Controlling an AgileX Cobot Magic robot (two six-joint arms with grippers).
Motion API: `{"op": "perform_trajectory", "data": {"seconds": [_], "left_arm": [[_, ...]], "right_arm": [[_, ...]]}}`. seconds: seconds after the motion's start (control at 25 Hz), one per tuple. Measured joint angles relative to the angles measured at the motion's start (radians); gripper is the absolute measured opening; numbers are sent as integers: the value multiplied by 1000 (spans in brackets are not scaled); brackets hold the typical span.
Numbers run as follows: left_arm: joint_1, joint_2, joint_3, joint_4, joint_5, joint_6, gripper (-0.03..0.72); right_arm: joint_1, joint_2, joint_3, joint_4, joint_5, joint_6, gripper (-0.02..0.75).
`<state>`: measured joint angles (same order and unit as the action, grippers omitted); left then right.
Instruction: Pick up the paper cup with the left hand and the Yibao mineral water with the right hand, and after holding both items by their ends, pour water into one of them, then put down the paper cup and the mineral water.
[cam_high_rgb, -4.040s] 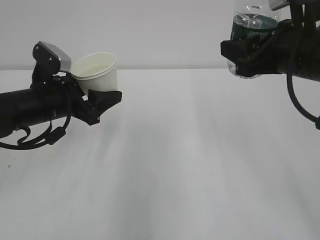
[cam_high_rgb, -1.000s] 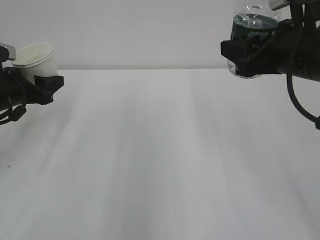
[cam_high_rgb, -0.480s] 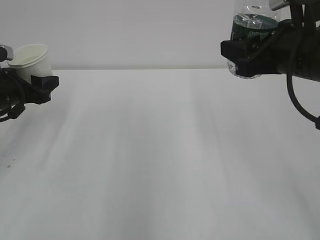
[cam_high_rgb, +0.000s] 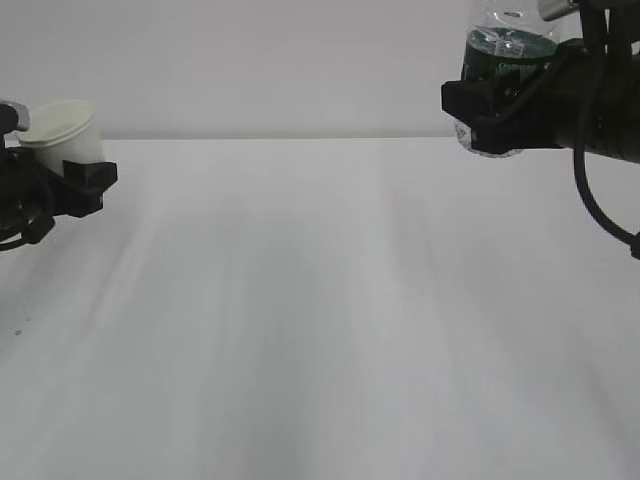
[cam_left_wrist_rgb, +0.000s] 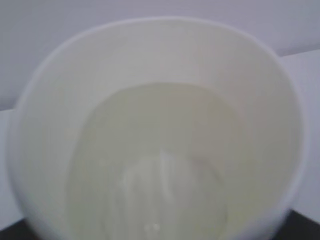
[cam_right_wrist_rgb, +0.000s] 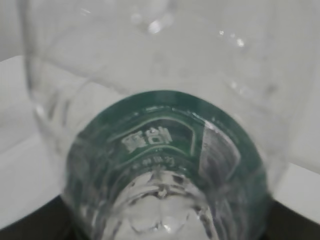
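Observation:
The white paper cup sits tilted in my left gripper at the far left, low near the table. The gripper is shut on the cup's lower part. In the left wrist view the cup fills the frame, pale cream inside, with some liquid at the bottom; the dark fingertips show at the bottom corners. My right gripper at the upper right is shut on the Yibao mineral water, a clear bottle with a dark green label, held high above the table. The bottle fills the right wrist view.
The white table spreads wide between the two arms, with a plain white wall behind. A black cable hangs from the right arm at the right edge.
My left gripper has carried the cup far left and lower, and the cup is still tilted. The right gripper and bottle have not moved.

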<state>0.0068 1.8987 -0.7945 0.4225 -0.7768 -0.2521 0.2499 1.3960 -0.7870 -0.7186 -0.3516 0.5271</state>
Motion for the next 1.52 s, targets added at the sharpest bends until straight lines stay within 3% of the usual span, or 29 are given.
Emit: {"op": "perform_trajectory", "data": {"seconds": [1.08, 1.52], "left_arm": [[0, 31, 0, -6, -29, 1, 435], [0, 98, 0, -8, -134, 13, 433]], "right_arm": [[0, 0, 0, 0, 50, 0, 427], [0, 0, 0, 0, 52, 0, 427]]}}
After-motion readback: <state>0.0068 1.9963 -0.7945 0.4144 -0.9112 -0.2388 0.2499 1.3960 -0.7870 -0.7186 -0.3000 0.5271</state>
